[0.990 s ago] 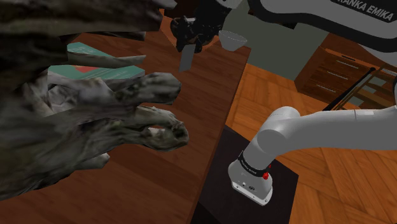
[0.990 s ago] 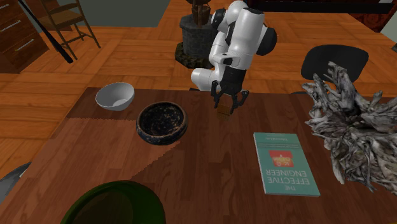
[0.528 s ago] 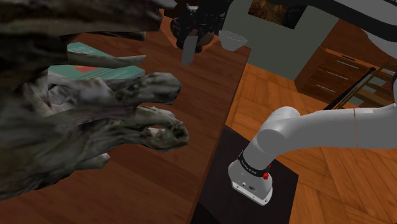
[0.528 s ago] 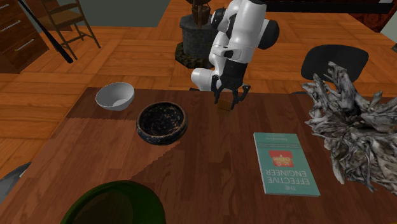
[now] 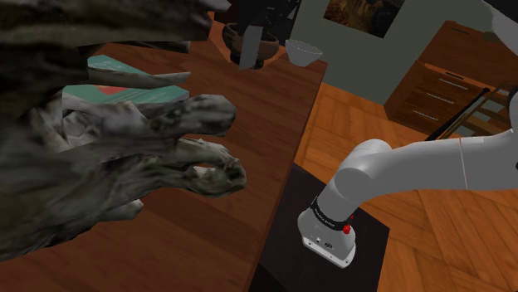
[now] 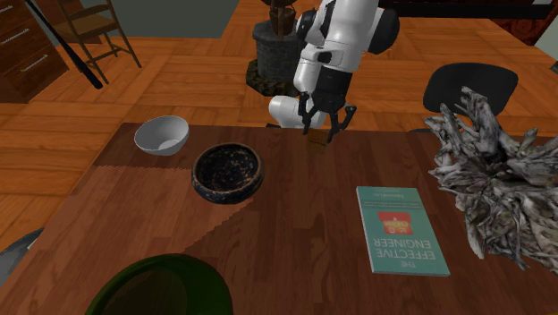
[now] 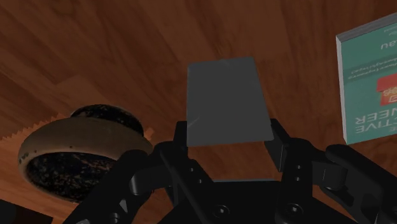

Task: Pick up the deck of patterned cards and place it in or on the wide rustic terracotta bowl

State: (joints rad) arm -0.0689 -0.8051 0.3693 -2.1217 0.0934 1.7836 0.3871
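Tool (image 6: pixel 317 135) clasping the card deck (image 7: pixel 228 100), I hung over the table (image 6: pixel 268 255); the dark bowl (image 6: pixel 228 191) lay to the second exterior view's left.

— What is blocked in the shoulder view?
— The grey ragged mass (image 5: pixel 100 158) fills the frame's left and hides most of the teal book (image 5: pixel 141 91). At the top edge the deck of cards (image 5: pixel 246 50) covers part of the dark bowl (image 5: pixel 267 50).
— And the second exterior view?
— The deck is a small brown sliver, its pattern unreadable. A dark green round thing (image 6: pixel 156 286) is cut by the bottom edge.
— The wrist view?
— The gripper (image 7: pixel 227 137) hides the deck's near end. The book runs off the frame.
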